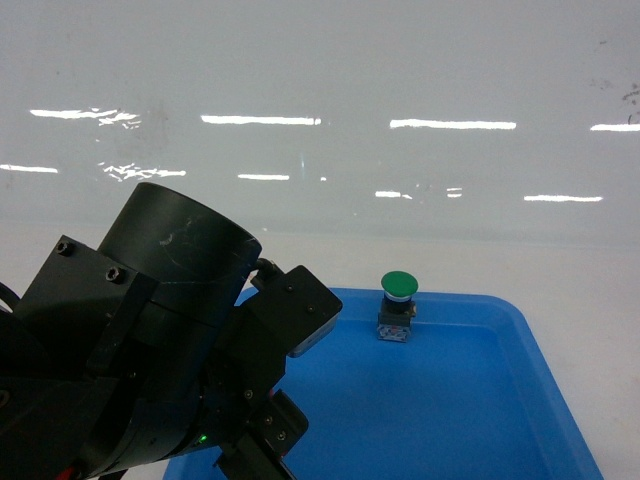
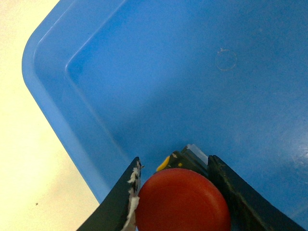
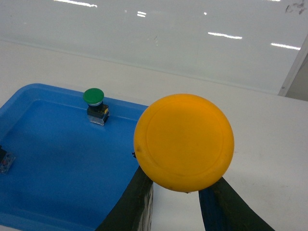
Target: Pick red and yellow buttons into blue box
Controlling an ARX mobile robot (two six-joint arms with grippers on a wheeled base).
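Note:
In the left wrist view the red button (image 2: 182,199) sits between the black fingers of my left gripper (image 2: 175,163), which is shut on its black-and-clear base. It hangs over the floor of a shallow blue tray (image 2: 53,103), near a corner. In the right wrist view the yellow button (image 3: 184,142) fills the middle, and my right gripper (image 3: 177,182) is shut on it under the cap. It is held over the white table just past the tray's right rim (image 3: 122,103). The blue box is in view.
A green-capped button (image 1: 397,305) stands upright at the far side of the tray (image 1: 520,330). My left arm (image 1: 150,350) fills the lower left of the head view. A small black-and-clear part (image 3: 4,161) shows at the tray's left edge.

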